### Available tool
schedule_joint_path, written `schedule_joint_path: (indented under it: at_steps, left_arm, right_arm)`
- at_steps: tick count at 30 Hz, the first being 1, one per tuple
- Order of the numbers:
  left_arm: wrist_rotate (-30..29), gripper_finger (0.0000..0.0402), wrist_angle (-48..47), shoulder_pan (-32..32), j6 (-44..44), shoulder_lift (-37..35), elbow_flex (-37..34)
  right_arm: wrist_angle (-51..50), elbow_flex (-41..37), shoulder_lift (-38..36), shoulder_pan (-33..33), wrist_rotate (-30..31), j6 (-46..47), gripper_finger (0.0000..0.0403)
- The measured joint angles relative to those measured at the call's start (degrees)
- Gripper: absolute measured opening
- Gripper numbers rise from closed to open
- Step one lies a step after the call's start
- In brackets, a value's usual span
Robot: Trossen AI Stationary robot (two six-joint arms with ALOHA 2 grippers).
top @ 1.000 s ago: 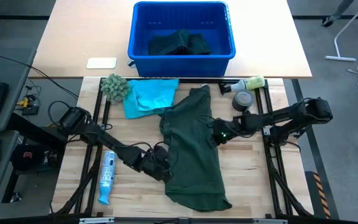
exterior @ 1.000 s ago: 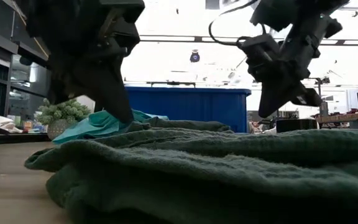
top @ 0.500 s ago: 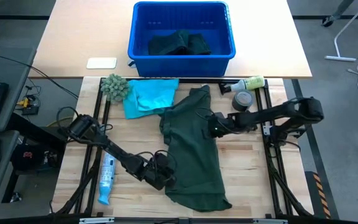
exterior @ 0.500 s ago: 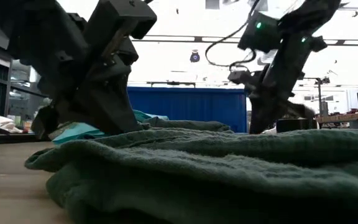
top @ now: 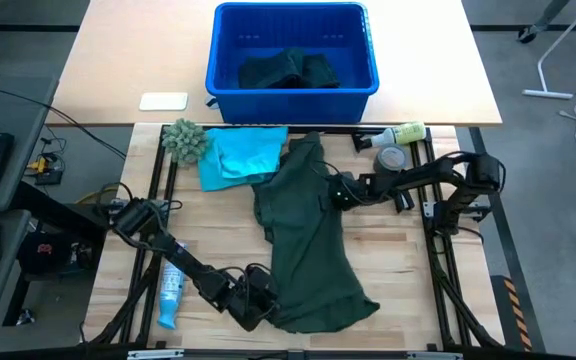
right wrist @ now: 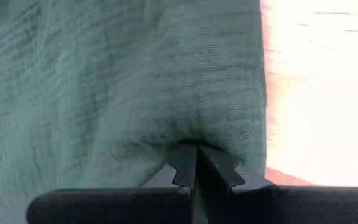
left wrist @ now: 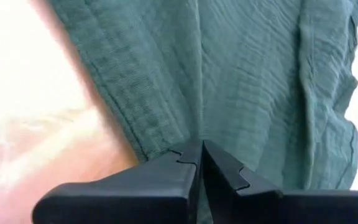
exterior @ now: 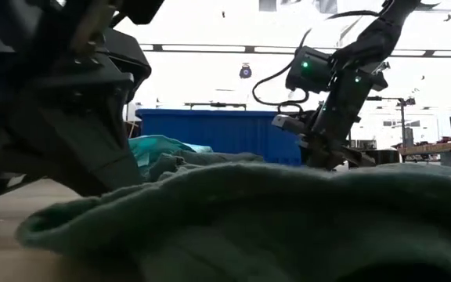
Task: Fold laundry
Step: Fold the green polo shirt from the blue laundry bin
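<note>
A dark green garment (top: 308,235) lies spread along the middle of the table, with folds down its length. My left gripper (top: 265,302) is shut on it at its near left edge. My right gripper (top: 330,190) is shut on it at its right edge, toward the far end. A turquoise piece (top: 243,155) lies flat at the far left, its right part under the green garment. More dark green cloth (top: 288,70) lies in the blue bin (top: 223,75). My left gripper pinches a pucker of the garment just inside its hemmed edge (left wrist: 166,140) between the two fingers. The fingers slant down from the table's left. The cloth around the hold lies on the table. My right gripper pinches a small gather of the garment (right wrist: 194,134) a little inside its side edge (right wrist: 263,112). The fingers come steeply down from the table's right. Creases run out from the fingertips, and the cloth rests on the table.
A fuzzy grey-green ball (top: 183,138) sits by the turquoise piece. A bottle (top: 398,133) and a tape roll (top: 390,160) lie at the far right. A blue-white tube (top: 171,290) lies near left. Bare wood shows on both sides of the garment.
Both grippers have sunk while staying shut on the garment. My left gripper has gone toward the near edge, drawing the near left edge along. My right gripper has gone toward the far left with the right edge. The garment now lies longer and narrower.
</note>
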Motion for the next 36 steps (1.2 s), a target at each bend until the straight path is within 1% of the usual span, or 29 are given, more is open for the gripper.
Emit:
schedule_joint_path:
  at_steps: [5,8,11,15,17,19,21,23,25,28,30,32,36]
  left_arm:
    - [0.3,0.0000,-0.4,0.0,0.6,-0.5,0.0]
    - [0.8,0.0000,-1.0,0.9,2.7,-1.5,0.0]
    - [0.8,0.0000,-0.6,2.1,6.5,-3.0,-0.1]
    - [0.7,0.0000,-0.7,4.2,14.0,-5.5,-0.1]
    - [0.8,0.0000,-1.2,5.3,17.8,-6.6,-0.1]
    - [0.9,0.0000,-1.1,6.3,21.3,-7.5,-0.1]
    - [1.5,0.0000,-1.1,7.3,24.2,-8.1,-0.1]
    - [1.9,0.0000,-2.4,8.3,26.2,-9.1,-0.1]
    - [0.3,0.0000,-4.9,9.4,27.0,-10.8,-0.1]
    - [-5.0,0.0000,-7.3,11.7,28.5,-13.3,-0.1]
    - [-6.1,0.0000,-6.7,14.0,31.9,-14.1,-0.1]
    - [-2.9,0.0000,-5.3,16.7,35.6,-14.1,-0.1]
    - [7.5,0.0000,1.8,21.5,40.5,-11.9,-0.1]
  right_arm:
    - [-1.6,-0.2,-2.0,-0.2,-2.5,-0.3,0.0000]
    - [-4.0,-0.2,-4.9,0.9,-3.0,-0.2,0.0000]
    - [-8.4,-0.2,-9.0,2.4,-2.6,-0.4,0.0000]
    - [-13.9,-0.2,-15.7,5.4,-2.6,-2.2,0.0000]
    - [-18.2,-0.2,-19.0,7.7,-3.3,-2.8,0.0000]
    - [-22.2,-0.2,-22.0,11.4,-3.4,-1.3,0.0000]
    - [-23.5,-0.2,-24.2,16.6,-3.5,1.5,0.0000]
    - [-23.7,-0.2,-25.1,22.9,-3.4,6.3,0.0000]
    - [-22.7,-0.2,-25.1,29.8,-0.9,13.4,0.0000]
    - [-19.0,-0.1,-23.4,39.2,4.9,24.6,0.0000]
    - [-16.2,-0.1,-21.3,43.6,7.7,30.4,0.0000]
    - [-13.4,-0.1,-18.1,46.5,8.3,34.0,0.0000]
    - [-6.5,-0.1,-10.9,50.1,8.2,38.8,0.0000]
